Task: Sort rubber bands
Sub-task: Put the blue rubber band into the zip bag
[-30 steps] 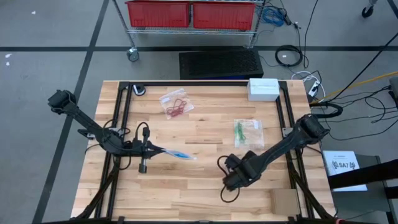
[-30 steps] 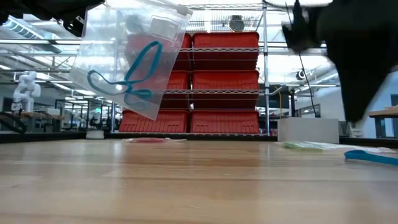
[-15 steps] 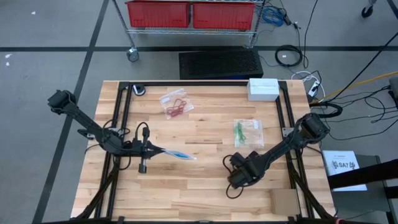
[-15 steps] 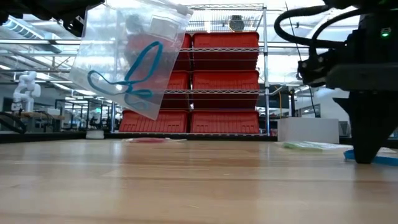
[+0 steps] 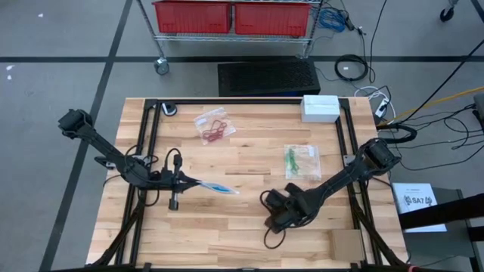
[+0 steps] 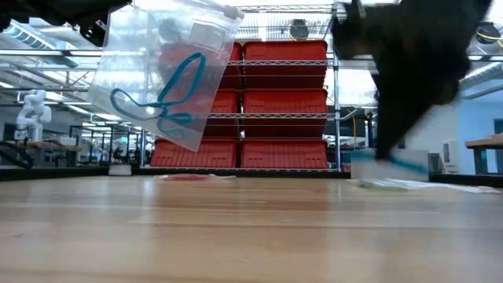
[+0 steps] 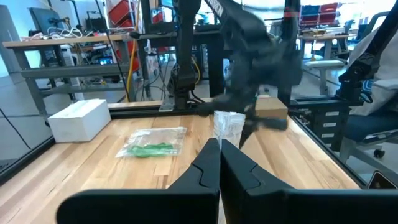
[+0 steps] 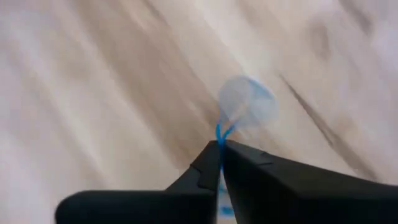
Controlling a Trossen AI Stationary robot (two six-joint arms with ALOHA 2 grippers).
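Observation:
A clear bag [image 6: 165, 75] with blue rubber bands [image 6: 177, 90] inside is up off the table, with my left gripper [image 5: 184, 181] shut on it at the table's left. My right gripper [image 5: 274, 221], near the table's front middle and pointing steeply down, is shut on one loose blue rubber band [image 8: 222, 130]. In the low view that band [image 6: 385, 163] shows blurred just above the wood. A bag of red bands [image 5: 212, 126] and a bag of green bands [image 5: 301, 160] lie flat on the table. My left gripper pinches the clear bag's edge [image 7: 225, 134] between its two fingers, which come level from the table's left. The bag sticks out beyond the fingertips, tilted and clear of the table. My right gripper pinches the blue band's strand [image 8: 220, 135] between its fingertips, coming from above at a steep slant. The band's loop [image 8: 245, 102] hangs beyond the tips, clear of the wood.
A white box [image 5: 320, 108] stands at the table's far right. A black frame rail [image 5: 249, 100] runs round the tabletop. Bare wood lies between the two arms and along the front edge. Red bins [image 6: 287, 102] on a shelf stand beyond the far edge.
My right gripper has gone down onto a blue band that lay on the table and tipped steeper. It has taken hold of the band and carried it up and a little toward the table's left. The band is now lifted clear of the wood.

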